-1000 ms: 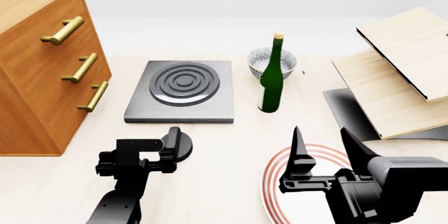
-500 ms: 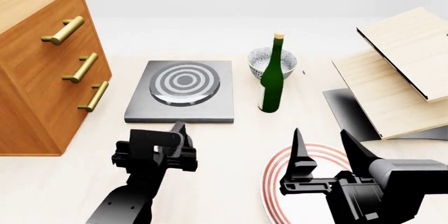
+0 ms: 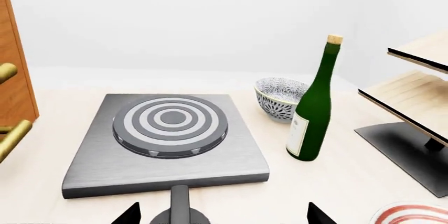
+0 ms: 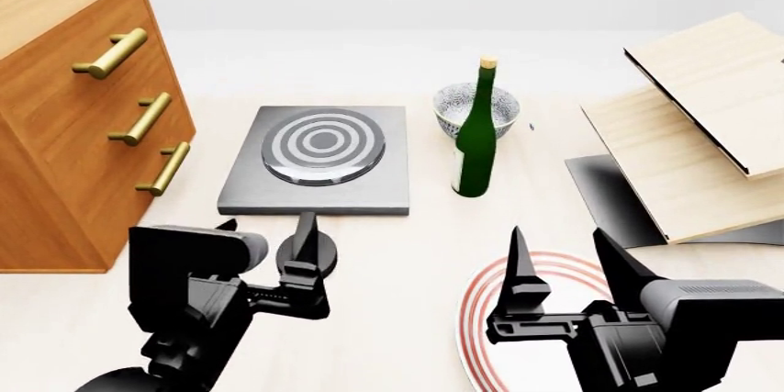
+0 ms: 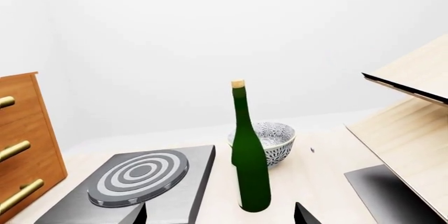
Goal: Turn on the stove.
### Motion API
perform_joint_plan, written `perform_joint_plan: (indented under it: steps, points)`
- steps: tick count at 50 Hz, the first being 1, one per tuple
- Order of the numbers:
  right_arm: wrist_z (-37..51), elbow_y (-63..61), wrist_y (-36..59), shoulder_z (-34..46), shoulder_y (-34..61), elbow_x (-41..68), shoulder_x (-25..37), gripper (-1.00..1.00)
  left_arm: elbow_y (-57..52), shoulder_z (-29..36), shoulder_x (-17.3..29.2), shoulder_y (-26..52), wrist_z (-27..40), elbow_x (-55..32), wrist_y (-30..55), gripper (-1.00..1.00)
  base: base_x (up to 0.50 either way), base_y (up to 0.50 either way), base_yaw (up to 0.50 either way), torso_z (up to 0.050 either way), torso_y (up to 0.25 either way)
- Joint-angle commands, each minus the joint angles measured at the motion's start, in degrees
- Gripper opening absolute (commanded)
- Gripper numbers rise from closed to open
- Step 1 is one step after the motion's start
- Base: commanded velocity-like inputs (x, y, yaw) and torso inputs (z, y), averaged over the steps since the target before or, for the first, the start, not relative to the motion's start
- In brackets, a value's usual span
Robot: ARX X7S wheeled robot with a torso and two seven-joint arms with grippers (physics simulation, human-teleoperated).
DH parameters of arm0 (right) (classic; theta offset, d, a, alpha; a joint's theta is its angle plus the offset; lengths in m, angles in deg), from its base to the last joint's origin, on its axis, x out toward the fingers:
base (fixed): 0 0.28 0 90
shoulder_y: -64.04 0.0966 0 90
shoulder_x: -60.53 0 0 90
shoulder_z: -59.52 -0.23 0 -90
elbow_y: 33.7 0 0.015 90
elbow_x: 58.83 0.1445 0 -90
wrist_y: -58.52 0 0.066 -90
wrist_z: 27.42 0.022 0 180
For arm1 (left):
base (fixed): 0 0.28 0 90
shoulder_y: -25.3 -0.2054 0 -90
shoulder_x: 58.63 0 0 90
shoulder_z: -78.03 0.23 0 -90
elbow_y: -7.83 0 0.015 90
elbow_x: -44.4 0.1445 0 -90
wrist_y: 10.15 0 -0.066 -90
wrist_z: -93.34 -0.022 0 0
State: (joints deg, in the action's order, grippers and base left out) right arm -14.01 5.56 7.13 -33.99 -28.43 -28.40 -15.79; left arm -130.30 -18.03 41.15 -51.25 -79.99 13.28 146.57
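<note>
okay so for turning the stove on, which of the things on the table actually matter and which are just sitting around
Belongs to the job:
stove
knob by the stove's near edge
left gripper, jaws open, raised away from the knob

Just lying about:
green bottle
patterned bowl behind the bottle
red-rimmed plate
wooden drawer unit
wooden shelf rack

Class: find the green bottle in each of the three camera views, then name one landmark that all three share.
Head view: bottle stands right of the stove, in front of the bowl.
Left wrist view: bottle right of centre, beside the stove.
Right wrist view: bottle at centre, in front of the bowl.
Shared landmark: the stove's ringed burner.
</note>
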Motion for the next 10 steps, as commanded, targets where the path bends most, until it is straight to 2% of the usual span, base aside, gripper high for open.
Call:
perform_joint_plan:
  steps: [1,10]
  points:
    - [0.69,0.05,-0.22,0.48,0.08,-0.15,0.42,1.00,-4.26,-1.76,0.50,-1.44,0.76,-2.21,2.74,1.00,0.00,0.00,0.00,0.000,0.000]
    - [0.79,1.88,-1.59,1.56,-0.05,-1.43,0.40,1.00,-0.66,0.65,1.12,-2.69,0.82,0.20,-1.54,1.00,0.00,0.00,0.00,0.000,0.000]
